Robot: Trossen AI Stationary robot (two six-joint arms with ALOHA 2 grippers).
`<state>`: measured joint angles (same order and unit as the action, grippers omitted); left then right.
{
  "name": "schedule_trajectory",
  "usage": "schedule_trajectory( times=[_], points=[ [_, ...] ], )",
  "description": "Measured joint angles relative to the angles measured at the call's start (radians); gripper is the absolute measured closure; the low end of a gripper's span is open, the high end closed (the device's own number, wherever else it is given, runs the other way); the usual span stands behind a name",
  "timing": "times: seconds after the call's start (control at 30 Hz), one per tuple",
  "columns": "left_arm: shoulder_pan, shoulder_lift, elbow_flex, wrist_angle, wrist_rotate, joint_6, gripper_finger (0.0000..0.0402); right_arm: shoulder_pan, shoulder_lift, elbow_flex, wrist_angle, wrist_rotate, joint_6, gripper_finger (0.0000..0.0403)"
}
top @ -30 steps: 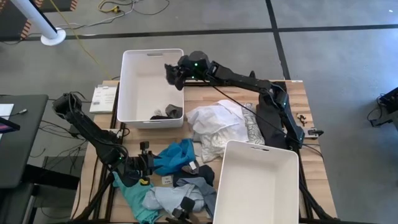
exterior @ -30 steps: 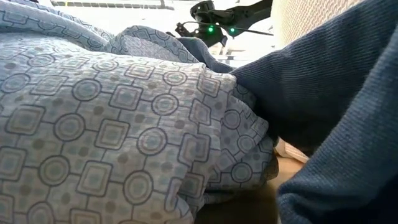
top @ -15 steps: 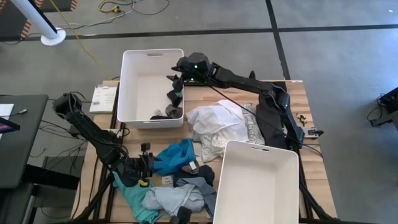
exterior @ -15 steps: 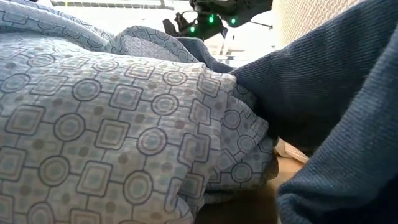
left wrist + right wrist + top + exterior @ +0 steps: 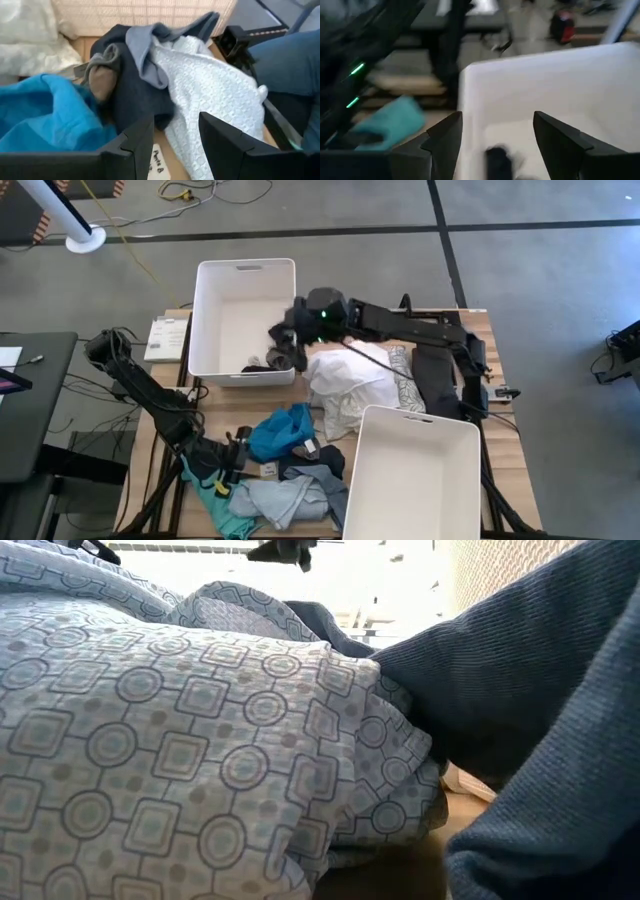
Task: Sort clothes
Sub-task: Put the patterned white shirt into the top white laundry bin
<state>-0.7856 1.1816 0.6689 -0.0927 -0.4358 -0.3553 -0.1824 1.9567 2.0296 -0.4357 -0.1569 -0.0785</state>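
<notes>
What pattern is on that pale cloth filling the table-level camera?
The pale blue cloth carries linked circles and rounded squares, seen best in the low view.

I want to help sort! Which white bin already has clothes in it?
The far white bin, beside the right tool: dark clothes lie in its corner. The near white bin looks empty.

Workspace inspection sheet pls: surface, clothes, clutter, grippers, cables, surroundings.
Surface: wooden table, mostly covered.
Job's things: dark clothes in the far white bin; white garment mid-table; blue garment, pale blue garment and teal garment near the front; near white bin looks empty.
Clutter: small box at the table's left edge.
Grippers: right gripper open over the far bin's corner, empty; left gripper open, low by the blue and pale blue garments.
Cables: yellow cable on the floor.
Surroundings: white pole base, concrete floor.
</notes>
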Motion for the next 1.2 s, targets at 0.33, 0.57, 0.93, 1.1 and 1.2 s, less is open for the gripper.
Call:
schedule_trajectory(
  times=[0.33, 0.57, 0.93, 1.1, 1.2],
  points=[
    [-0.03, 0.089, 0.001, 0.126, 0.092, -0.001, 0.0183, 0.191, -0.042, -0.001, -0.291, 0.006, -0.039, 0.0143],
    [-0.051, 0.2, 0.001, 0.286, 0.148, -0.016, 0.0156, 0.315, -0.041, -0.002, -0.464, 0.073, -0.035, 0.0143],
    [-0.061, 0.328, 0.072, 0.263, 0.146, -0.031, 0.0119, 0.507, -0.04, -0.002, -0.544, 0.161, 0.026, 0.0143],
    [-0.06, 0.399, 0.132, 0.166, 0.136, -0.026, 0.0116, 0.582, -0.04, -0.002, -0.545, 0.219, 0.077, 0.0143],
    [-0.06, 0.443, 0.165, 0.113, 0.134, -0.026, 0.0115, 0.618, -0.04, -0.002, -0.544, 0.264, 0.112, 0.0143]
  ],
)
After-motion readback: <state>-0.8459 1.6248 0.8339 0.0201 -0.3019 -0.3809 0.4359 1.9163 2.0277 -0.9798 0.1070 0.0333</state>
